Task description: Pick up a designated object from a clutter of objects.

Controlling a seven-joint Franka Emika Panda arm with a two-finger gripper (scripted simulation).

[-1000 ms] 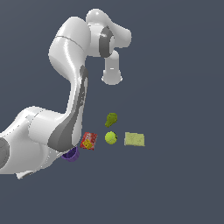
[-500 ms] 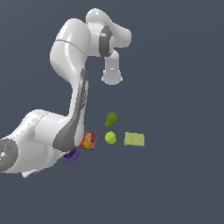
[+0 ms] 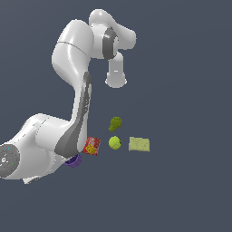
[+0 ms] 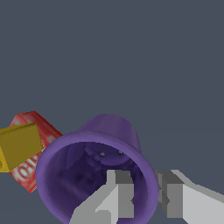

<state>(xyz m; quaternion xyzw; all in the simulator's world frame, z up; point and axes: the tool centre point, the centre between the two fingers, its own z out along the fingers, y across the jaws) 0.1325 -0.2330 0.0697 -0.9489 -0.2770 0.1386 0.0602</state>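
Observation:
The purple cup fills the wrist view, its dark inside facing the camera. My gripper straddles its rim wall, with one finger inside the cup and the other outside. The two stand close together, shut on the wall. In the exterior view only a sliver of the purple cup peeks out under the arm's lower link, and the gripper itself is hidden there. The red-and-yellow packet lies right beside the cup, also visible as the red-and-yellow packet in the wrist view.
A yellow-green ball sits to the exterior view's right of the packet. An olive-green lumpy piece lies behind the ball, and a pale green flat block lies further right. The arm's white lower link hangs over the cup.
The arm's lower link has shifted slightly toward the exterior view's right. The cup and the other items have stayed where they were.

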